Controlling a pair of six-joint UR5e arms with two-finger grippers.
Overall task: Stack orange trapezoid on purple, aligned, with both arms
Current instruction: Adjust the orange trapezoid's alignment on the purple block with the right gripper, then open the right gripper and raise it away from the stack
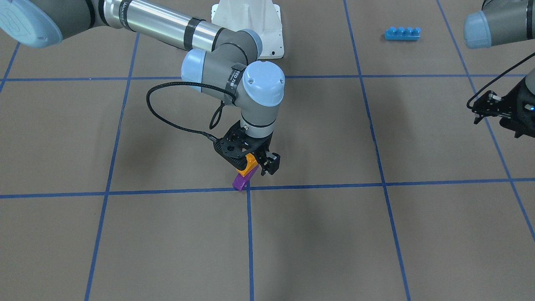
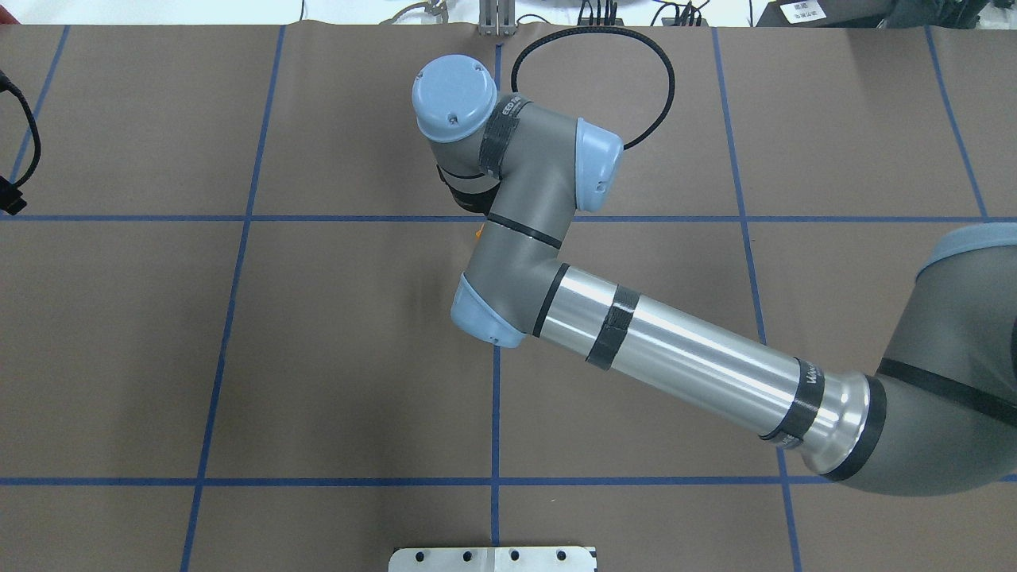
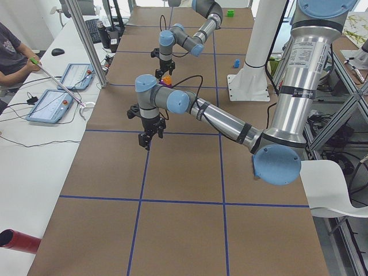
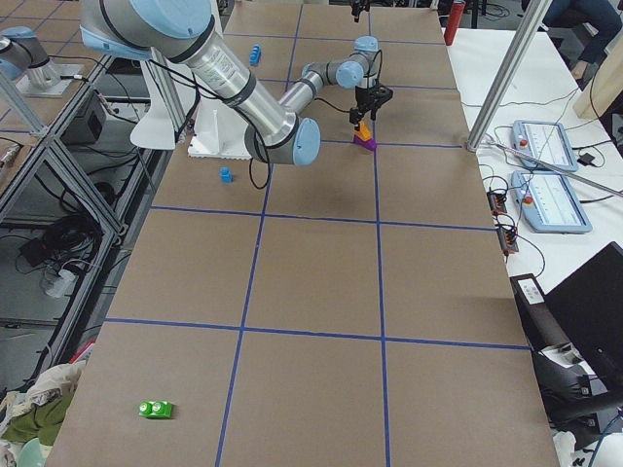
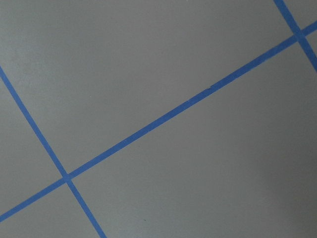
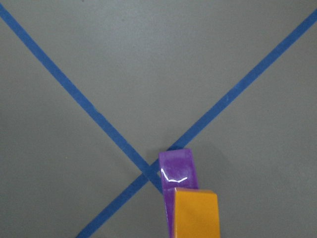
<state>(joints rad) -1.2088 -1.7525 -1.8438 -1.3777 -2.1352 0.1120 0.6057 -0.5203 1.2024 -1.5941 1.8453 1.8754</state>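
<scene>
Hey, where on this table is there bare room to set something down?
The operator-side squares past the long tape line are bare, so is the square between the right gripper and left gripper. Crowded: the tape crossing, where the right gripper has just let go of the orange brick on the purple brick.

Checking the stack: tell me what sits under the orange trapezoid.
The purple brick, at a blue tape crossing. The right claw has just let go of the orange trapezoid; the studs between them are covered.
</scene>
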